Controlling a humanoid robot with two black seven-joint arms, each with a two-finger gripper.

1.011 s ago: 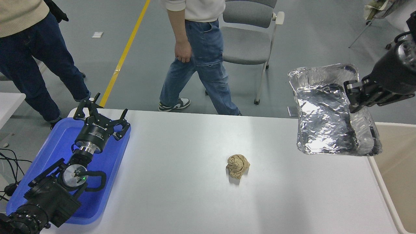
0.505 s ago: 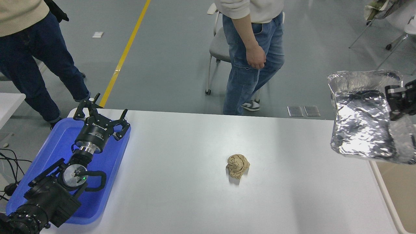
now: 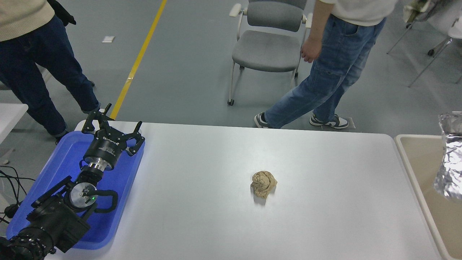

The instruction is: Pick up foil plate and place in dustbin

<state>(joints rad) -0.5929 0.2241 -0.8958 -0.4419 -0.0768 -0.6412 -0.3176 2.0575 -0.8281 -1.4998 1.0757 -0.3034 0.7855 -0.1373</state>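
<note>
Only the left part of the shiny crinkled foil plate shows, at the picture's right edge, hanging above the beige dustbin that stands against the table's right end. The right gripper is outside the picture, so what holds the plate is hidden. My left gripper is parked at the lower left over the blue tray, its fingers spread open with nothing between them.
A crumpled tan paper ball lies near the middle of the white table. The blue tray sits at the left end. One person stands at the far left, another walks past a grey chair behind the table.
The foil plate has travelled right, from above the table's right end to over the dustbin, and the right gripper has left the picture. The person behind the table walked to the right.
</note>
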